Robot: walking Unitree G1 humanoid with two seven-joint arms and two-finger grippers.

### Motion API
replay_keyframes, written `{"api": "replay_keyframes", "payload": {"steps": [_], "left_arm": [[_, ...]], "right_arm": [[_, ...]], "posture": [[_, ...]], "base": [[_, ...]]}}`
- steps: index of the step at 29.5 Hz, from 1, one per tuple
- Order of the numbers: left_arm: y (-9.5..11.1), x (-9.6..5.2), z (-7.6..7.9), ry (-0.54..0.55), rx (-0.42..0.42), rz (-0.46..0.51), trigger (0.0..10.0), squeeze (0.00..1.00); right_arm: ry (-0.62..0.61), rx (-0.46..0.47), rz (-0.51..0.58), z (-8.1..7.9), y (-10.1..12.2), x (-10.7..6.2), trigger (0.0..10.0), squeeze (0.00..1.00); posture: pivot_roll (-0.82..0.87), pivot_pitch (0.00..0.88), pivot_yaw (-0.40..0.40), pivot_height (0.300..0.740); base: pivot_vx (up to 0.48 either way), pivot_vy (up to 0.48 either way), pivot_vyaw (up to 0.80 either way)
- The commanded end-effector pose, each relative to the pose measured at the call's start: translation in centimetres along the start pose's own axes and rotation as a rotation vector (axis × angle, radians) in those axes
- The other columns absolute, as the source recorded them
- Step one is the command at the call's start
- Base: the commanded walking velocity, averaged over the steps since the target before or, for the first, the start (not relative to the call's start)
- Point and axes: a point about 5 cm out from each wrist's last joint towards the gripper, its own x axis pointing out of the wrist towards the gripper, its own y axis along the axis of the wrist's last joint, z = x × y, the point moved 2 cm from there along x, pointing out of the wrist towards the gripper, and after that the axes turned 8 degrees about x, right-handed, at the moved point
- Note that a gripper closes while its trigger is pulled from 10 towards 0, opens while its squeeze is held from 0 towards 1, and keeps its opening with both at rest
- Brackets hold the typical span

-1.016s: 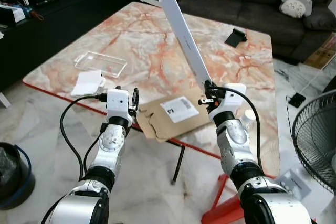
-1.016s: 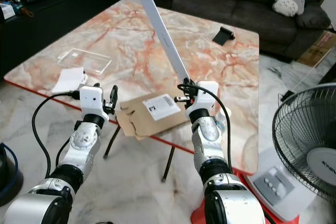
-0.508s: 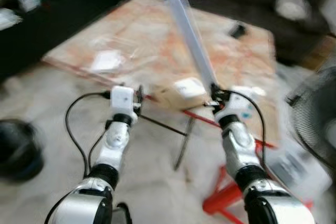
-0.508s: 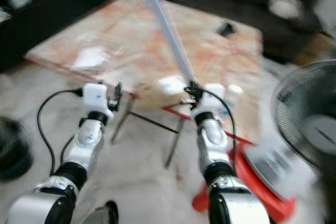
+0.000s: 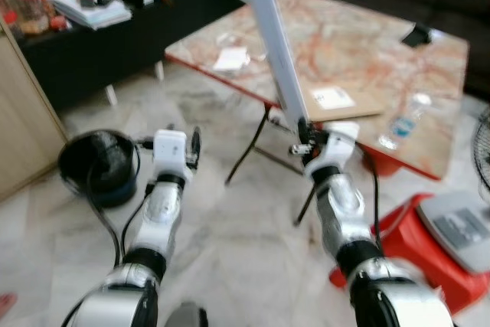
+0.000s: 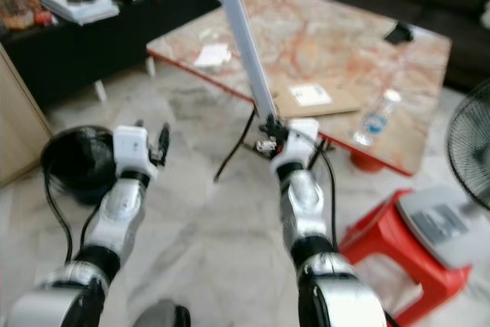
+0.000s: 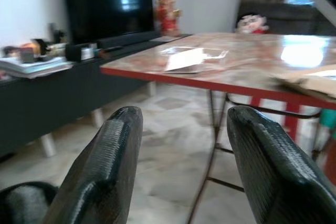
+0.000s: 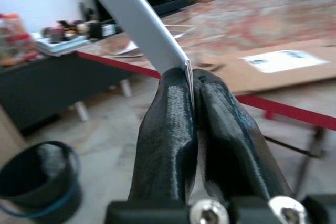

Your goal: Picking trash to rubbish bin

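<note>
Your right tool (image 5: 303, 129) pinches the white strip (image 5: 274, 51) upright; left tool (image 7: 178, 156) gapes empty, bin (image 5: 101, 165) at nine o'clock.

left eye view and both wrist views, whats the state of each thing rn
right gripper: shut on the white strip
white strip: held by its lower end, standing tall, tilted
left gripper: jaws open, nothing between them
rubbish bin: on the floor, open top, dark liner
water bottle: on its side on the table
cardboard sheet: flat at the table edge
</note>
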Motion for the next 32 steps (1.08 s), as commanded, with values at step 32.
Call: {"api": "replay_keyframes", "payload": {"steps": [32], "left_arm": [[-15.0,-15.3,4.0,-0.355,0.041,-0.982,10.0,0.00]], "right_arm": [[-0.644,-0.016,-0.725,12.8,-12.1,-18.3,10.0,0.00]], "posture": [[-0.02,0.028,-0.114,0.740]], "base": [[-0.017,0.000,0.00]]}}
